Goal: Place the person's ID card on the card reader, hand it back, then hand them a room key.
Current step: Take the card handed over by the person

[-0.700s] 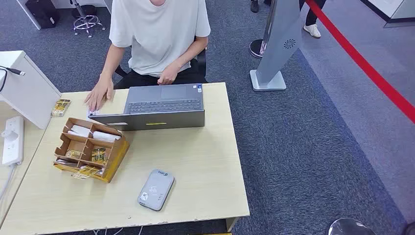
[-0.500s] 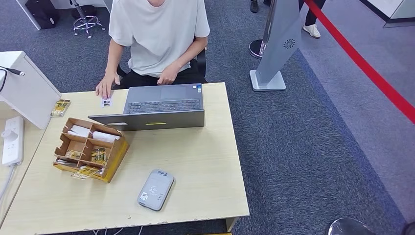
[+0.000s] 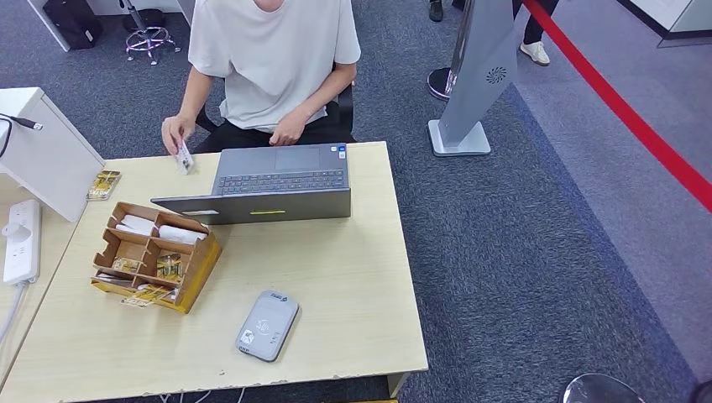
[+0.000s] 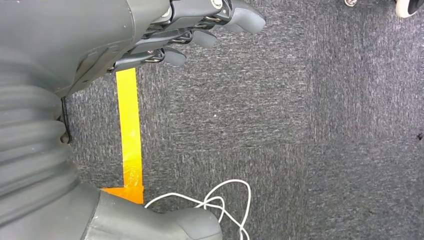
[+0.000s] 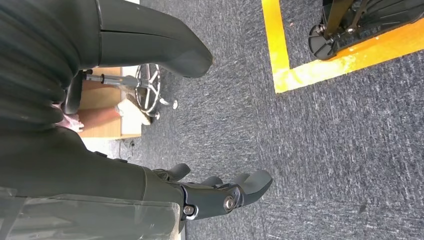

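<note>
A person in a white shirt (image 3: 273, 59) sits behind the wooden desk (image 3: 353, 277) and holds a small ID card (image 3: 183, 156) up in one hand (image 3: 174, 131), above the desk's far left edge. The grey card reader (image 3: 268, 325) lies flat near the desk's front edge. A cardboard organiser (image 3: 155, 255) with room key cards in its compartments stands at the left. My left hand (image 4: 185, 35) hangs over grey carpet, fingers apart and holding nothing. My right hand (image 5: 220, 192) also hangs over carpet, open and empty.
An open grey laptop (image 3: 273, 182) stands between the person and the reader. A white box (image 3: 46, 155) and a power strip (image 3: 23, 239) sit at the left. A grey stand (image 3: 474, 75) and red barrier tape (image 3: 621, 105) are to the right on the carpet.
The person's hand slid from flat on the desk toward its far edge, picked the ID card up and now holds it tilted above the desk. My arms have not moved.
</note>
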### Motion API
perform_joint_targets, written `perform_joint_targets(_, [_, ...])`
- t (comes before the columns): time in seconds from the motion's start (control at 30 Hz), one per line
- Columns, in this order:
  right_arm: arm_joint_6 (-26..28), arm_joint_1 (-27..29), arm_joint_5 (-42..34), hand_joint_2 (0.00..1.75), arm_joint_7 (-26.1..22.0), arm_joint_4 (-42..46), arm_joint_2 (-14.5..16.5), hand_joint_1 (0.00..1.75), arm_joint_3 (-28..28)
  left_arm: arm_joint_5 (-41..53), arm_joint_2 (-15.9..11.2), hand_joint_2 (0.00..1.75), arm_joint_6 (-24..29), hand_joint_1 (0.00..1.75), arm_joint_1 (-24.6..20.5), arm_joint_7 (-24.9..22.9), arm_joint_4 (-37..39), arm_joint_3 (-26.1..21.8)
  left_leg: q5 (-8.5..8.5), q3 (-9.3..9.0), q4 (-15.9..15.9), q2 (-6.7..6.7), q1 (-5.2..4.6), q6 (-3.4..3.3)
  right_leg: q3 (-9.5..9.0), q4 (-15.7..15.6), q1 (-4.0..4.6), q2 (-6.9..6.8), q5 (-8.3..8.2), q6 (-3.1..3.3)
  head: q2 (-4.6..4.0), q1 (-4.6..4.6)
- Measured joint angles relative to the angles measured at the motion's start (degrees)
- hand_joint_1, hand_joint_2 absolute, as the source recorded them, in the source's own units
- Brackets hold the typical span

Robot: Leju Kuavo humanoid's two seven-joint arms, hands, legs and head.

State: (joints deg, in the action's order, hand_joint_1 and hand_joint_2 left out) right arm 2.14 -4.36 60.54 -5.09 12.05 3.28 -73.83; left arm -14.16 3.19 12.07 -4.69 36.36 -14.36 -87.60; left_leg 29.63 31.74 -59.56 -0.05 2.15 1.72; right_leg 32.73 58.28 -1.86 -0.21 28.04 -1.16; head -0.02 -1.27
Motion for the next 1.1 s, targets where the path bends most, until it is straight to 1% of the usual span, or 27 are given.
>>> perform_joint_targets(0.1, [0.06, 0.00, -0.01, 1.75, 0.01, -0.04, 0.01, 0.00, -0.04, -0.21, 0.01, 1.75, -0.48, 0.00, -0.03, 0.50, 0.00, 0.00, 0.00, 0.00, 0.00, 0.00, 0.00, 0.00, 0.00, 0.00, 0.00, 0.00, 0.00, 0.00, -0.01, 0.00])
perform_joint_targets(0.3, [0.43, -0.06, -0.60, 1.75, 0.38, -0.08, 0.29, 0.00, -0.56, -1.07, 0.23, 1.75, -4.00, 0.00, -0.10, 3.39, -1.50, 0.00, 0.00, 0.00, 0.00, 0.00, 0.01, 0.00, 0.00, 0.01, 0.00, 0.00, 0.00, 0.00, 0.01, 0.01])
perform_joint_targets(0.4, [0.96, -0.11, -1.37, 1.75, 0.52, -0.09, 0.52, 0.00, -1.09, 0.14, 0.95, 1.75, -6.09, 0.00, -0.09, 3.52, -4.91, 0.00, 0.00, 0.00, 0.00, 0.00, 0.01, 0.00, 0.00, 0.00, 0.01, 0.00, 0.00, 0.00, 0.00, 0.01])
perform_joint_targets(0.43, [1.37, -0.14, -2.03, 1.75, 0.56, -0.10, 0.63, 0.00, -1.39, 1.09, 1.63, 1.75, -6.72, 0.00, -0.08, 3.54, -6.58, 0.00, 0.00, 0.01, 0.00, 0.00, 0.01, 0.00, 0.00, 0.00, 0.01, 0.00, 0.00, 0.00, 0.01, 0.01])
perform_joint_targets(0.5, [2.01, -0.20, -2.93, 1.75, 0.63, -0.08, 1.05, 0.00, -2.31, 2.87, 3.40, 1.75, -7.98, 0.00, 0.04, 3.66, -11.49, -0.01, -0.01, -0.01, 0.02, 0.00, 0.00, 0.00, -0.01, 0.00, 0.00, 0.00, 0.00, 0.00, 0.00, -0.03])
perform_joint_targets(0.53, [1.78, -0.23, -2.28, 1.75, 0.80, -0.05, 1.14, 0.00, -2.58, 2.80, 3.36, 1.75, -8.45, 0.00, -0.07, 3.69, -13.63, -0.01, -0.03, -0.01, 0.04, 0.00, 0.05, 0.01, -0.01, 0.00, 0.05, 0.02, -0.01, 0.01, 0.00, -0.05])
perform_joint_targets(0.57, [1.07, -0.29, -0.87, 1.75, 1.07, -0.07, 1.14, 0.00, -2.51, 1.81, 1.34, 1.75, -8.50, 0.00, -0.33, 3.47, -14.74, -0.01, -0.06, 0.01, 0.04, 0.02, 0.22, 0.06, 0.01, 0.01, 0.20, 0.06, -0.03, 0.07, 0.00, -0.18])
perform_joint_targets(0.6, [0.18, -0.38, 0.91, 1.75, 1.43, -0.08, 0.91, 0.00, -2.08, 0.41, -2.52, 1.75, -8.31, 0.00, -0.80, 3.22, -14.74, 0.01, -0.05, 0.04, 0.00, 0.03, 0.44, 0.16, 0.04, 0.01, 0.39, 0.08, -0.07, 0.16, 0.01, -0.39])
perform_joint_targets(0.67, [-1.14, -0.67, 3.15, 1.75, 1.98, -0.14, 0.45, 0.00, -0.99, -1.86, -11.26, 1.75, -7.66, 0.00, -1.92, 2.69, -12.87, 0.07, -0.03, 0.06, -0.05, 0.04, 0.74, 0.36, 0.10, 0.05, 0.66, 0.10, -0.10, 0.39, 0.01, -0.72])
perform_joint_targets(0.7, [-1.37, -0.83, 3.51, 1.75, 2.09, -0.13, 0.19, 0.00, -0.65, -2.33, -14.51, 1.75, -7.59, 0.00, -2.35, 2.89, -12.51, 0.10, -0.08, -0.02, 0.07, 0.01, 0.60, 0.40, 0.11, 0.09, 0.55, 0.05, -0.08, 0.44, 0.02, -0.71])
perform_joint_targets(0.73, [-1.50, -0.99, 3.63, 1.75, 2.13, -0.11, 0.01, 0.00, -0.44, -2.78, -16.70, 1.75, -7.54, 0.00, -2.63, 3.12, -12.31, 0.14, -0.15, -0.13, 0.24, 0.01, 0.38, 0.40, 0.11, 0.13, 0.36, 0.03, -0.05, 0.45, 0.02, -0.54])
perform_joint_targets(0.77, [-1.54, -1.10, 3.70, 1.75, 2.15, -0.09, -0.17, 0.00, -0.23, -3.12, -18.60, 1.75, -7.55, 0.00, -2.78, 3.38, -12.14, 0.22, -0.23, -0.22, 0.42, 0.00, 0.18, 0.40, 0.11, 0.17, 0.18, 0.01, -0.05, 0.44, 0.02, -0.33])
perform_joint_targets(0.83, [-1.60, -1.20, 3.78, 1.75, 2.15, -0.08, -0.28, 0.00, 0.21, -3.57, -20.66, 1.75, -7.56, 0.00, -2.86, 3.48, -11.26, 0.39, -0.31, -0.28, 0.51, 0.03, 0.10, 0.40, 0.10, 0.15, 0.10, 0.04, -0.05, 0.45, 0.01, 0.01])
perform_joint_targets(0.93, [-1.75, -1.22, 4.04, 1.75, 2.16, -0.13, -0.32, 0.00, 0.60, -3.55, -22.56, 1.75, -7.52, 0.00, -3.04, 3.50, -9.97, 0.62, -0.31, -0.23, 0.41, 0.05, 0.31, 0.40, 0.09, 0.13, 0.32, 0.05, -0.08, 0.48, 0.01, -0.20])
perform_joint_targets(0.97, [-1.82, -1.22, 4.25, 1.75, 2.16, -0.16, -0.33, 0.00, 0.75, -3.35, -23.62, 1.75, -7.35, 0.00, -3.28, 3.52, -9.73, 0.86, -0.31, -0.22, 0.39, 0.04, 0.34, 0.41, 0.10, 0.13, 0.36, 0.03, -0.08, 0.49, 0.02, -0.21])
perform_joint_targets(1.03, [-1.94, -1.26, 4.80, 1.75, 2.13, -0.21, -0.37, 0.00, 1.23, -2.74, -26.27, 1.75, -6.63, 0.00, -4.09, 3.47, -9.29, 1.69, -0.33, -0.22, 0.39, 0.02, 0.36, 0.43, 0.10, 0.14, 0.38, 0.02, -0.08, 0.50, 0.02, -0.20])
perform_joint_targets(1.1, [-2.10, -1.33, 5.35, 1.75, 2.06, -0.21, -0.49, 0.00, 1.80, -2.07, -29.51, 1.75, -5.60, 0.00, -5.21, 2.96, -8.74, 2.82, -0.35, -0.22, 0.39, 0.02, 0.41, 0.46, 0.11, 0.15, 0.42, 0.02, -0.10, 0.51, 0.01, -0.19])
